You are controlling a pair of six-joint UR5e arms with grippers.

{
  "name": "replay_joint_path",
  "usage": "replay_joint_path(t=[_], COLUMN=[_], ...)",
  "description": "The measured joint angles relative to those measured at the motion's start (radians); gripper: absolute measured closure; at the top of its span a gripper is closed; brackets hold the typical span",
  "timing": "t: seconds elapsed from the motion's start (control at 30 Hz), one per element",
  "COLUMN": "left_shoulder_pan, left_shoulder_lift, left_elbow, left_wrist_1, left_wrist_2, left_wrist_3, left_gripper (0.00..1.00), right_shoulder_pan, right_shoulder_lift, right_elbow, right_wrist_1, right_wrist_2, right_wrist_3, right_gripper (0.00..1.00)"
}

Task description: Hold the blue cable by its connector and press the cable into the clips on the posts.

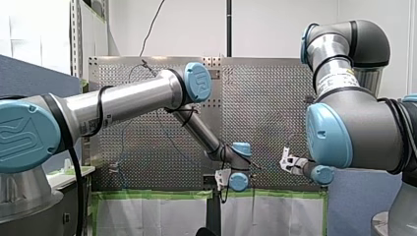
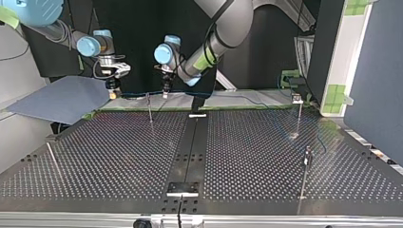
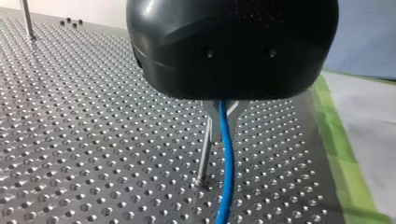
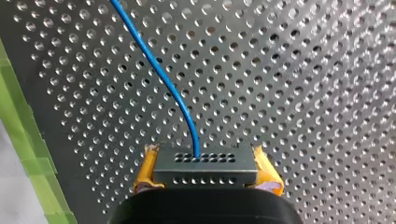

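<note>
My right hand (image 4: 205,161) is closed on the connector (image 4: 205,170), a dark block with rows of small holes, clamped between the yellow pads (image 4: 145,169). The cable (image 4: 159,74) leaves the middle of the connector's face and curves away over the worktop (image 4: 303,93), near a strip of green tape (image 4: 18,121) along the worktop's edge. My left hand (image 3: 223,116) has its metal fingers (image 3: 214,115) drawn in around the cable. The cable passes between them and hangs down toward the worktop, just beside a thin post (image 3: 202,158) that stands upright in the holes. I cannot tell whether the cable touches that post. In the top view both hands hang over the worktop's far edge, my right hand at the view's left and my left hand nearer the middle. The cable runs between them as a nearly level line past the top of the thin post. A faint blue line goes on along the far edge toward a far post (image 2: 298,111) at the view's right, and a near post (image 2: 306,166) stands closer to the camera on the same side. A side post (image 2: 53,159) stands near the view's left edge, well apart from both hands.
</note>
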Motion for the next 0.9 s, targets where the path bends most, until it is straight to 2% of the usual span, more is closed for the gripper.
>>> replay_joint_path(t=[0.17, 0.43, 0.57, 0.7, 0.9], left_shoulder_pan=[0.010, 0.020, 0.030, 0.037, 0.051], left_shoulder_lift=[-0.009, -0.050, -0.052, -0.053, -0.053], left_elbow=[0.018, 0.077, 0.094, 0.105, 0.117], left_wrist_1=[-0.007, -0.052, -0.059, -0.061, -0.061], left_wrist_2=[0.011, 0.022, 0.026, 0.030, 0.039], left_wrist_3=[0.001, 0.002, 0.002, 0.002, 0.006], left_gripper=[1.00, 1.00, 1.00, 1.00, 1.00], right_shoulder_pan=[-0.006, -0.018, -0.021, -0.022, -0.020], right_shoulder_lift=[0.000, 0.001, 0.001, 0.002, 0.019], right_elbow=[-0.003, -0.017, -0.027, -0.036, -0.053], right_wrist_1=[-0.001, 0.000, 0.002, 0.002, 0.002], right_wrist_2=[0.008, 0.061, 0.069, 0.072, 0.072], right_wrist_3=[0.010, 0.015, 0.015, 0.012, -0.002], right_gripper=[1.00, 1.00, 1.00, 1.00, 1.00])
